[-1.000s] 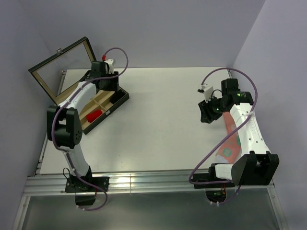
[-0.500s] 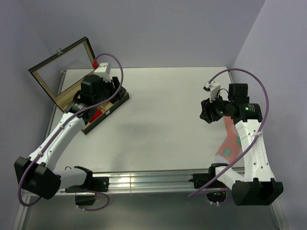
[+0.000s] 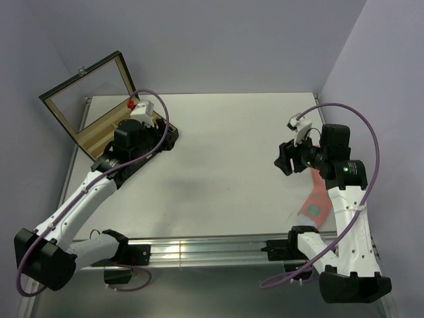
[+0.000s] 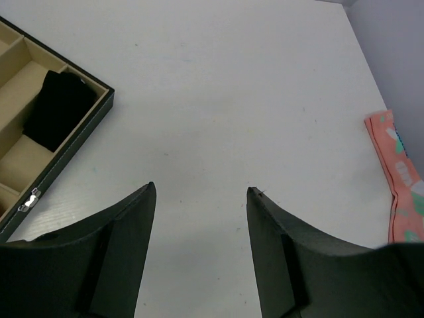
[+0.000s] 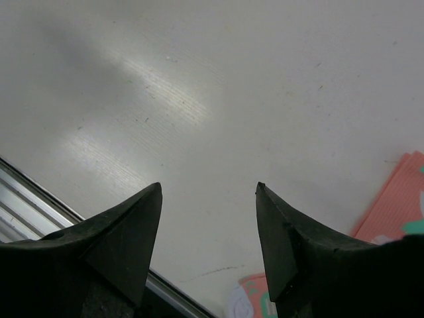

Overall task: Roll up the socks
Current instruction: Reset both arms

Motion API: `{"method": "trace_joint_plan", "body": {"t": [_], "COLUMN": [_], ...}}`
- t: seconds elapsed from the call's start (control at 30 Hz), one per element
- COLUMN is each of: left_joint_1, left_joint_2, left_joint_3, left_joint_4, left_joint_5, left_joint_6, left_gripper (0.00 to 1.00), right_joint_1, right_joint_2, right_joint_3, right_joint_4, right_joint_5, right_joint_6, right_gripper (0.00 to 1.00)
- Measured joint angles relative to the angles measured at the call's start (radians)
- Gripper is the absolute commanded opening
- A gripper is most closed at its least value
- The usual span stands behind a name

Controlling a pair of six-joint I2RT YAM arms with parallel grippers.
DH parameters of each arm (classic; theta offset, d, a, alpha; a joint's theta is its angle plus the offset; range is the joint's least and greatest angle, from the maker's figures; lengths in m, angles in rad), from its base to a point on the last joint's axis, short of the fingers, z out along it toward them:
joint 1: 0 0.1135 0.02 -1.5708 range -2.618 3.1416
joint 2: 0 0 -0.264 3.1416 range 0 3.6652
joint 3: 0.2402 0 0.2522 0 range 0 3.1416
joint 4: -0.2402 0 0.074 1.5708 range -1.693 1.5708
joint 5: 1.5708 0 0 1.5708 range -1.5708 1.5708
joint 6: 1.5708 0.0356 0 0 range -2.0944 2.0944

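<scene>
The black sock point(image 4: 58, 109) lies bunched in a compartment of the open box point(image 4: 69, 154); its stripes do not show. The red sock is hidden: in the top view my left arm covers the box's compartments. My left gripper point(image 3: 152, 137) point(image 4: 201, 189) is open and empty, hovering at the box's right edge over bare table. My right gripper point(image 3: 283, 159) point(image 5: 209, 189) is open and empty above the table at the right.
A salmon-pink sock with green and white patches point(image 3: 317, 202) point(image 4: 397, 173) point(image 5: 392, 202) lies flat at the right, beside and under my right arm. The box point(image 3: 169, 132) has its glass lid point(image 3: 86, 93) standing open at the back left. The table's metal front rail point(image 5: 26, 205) is near.
My left arm has swung its elbow out to the front left and its gripper has drawn back from the box. My right arm has raised its gripper and turned it. The red sock is now covered.
</scene>
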Motion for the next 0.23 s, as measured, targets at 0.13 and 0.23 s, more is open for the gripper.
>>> {"method": "trace_joint_plan", "body": {"t": [0.13,0.23], "left_joint_1": [-0.022,-0.032], "left_joint_2": [0.000,0.000], "left_joint_3": [0.000,0.000], "left_joint_4": [0.009,0.010], "left_joint_5": [-0.001,-0.002], "left_joint_6": [0.000,0.000], "left_gripper": [0.62,0.62], "right_joint_1": [0.000,0.000], "right_joint_2": [-0.005,-0.008], "right_joint_3": [-0.016,-0.021], "right_joint_4": [0.032,0.038], "right_joint_5": [-0.002,-0.002], "right_joint_6": [0.023,0.034], "right_gripper": [0.67,0.71]}}
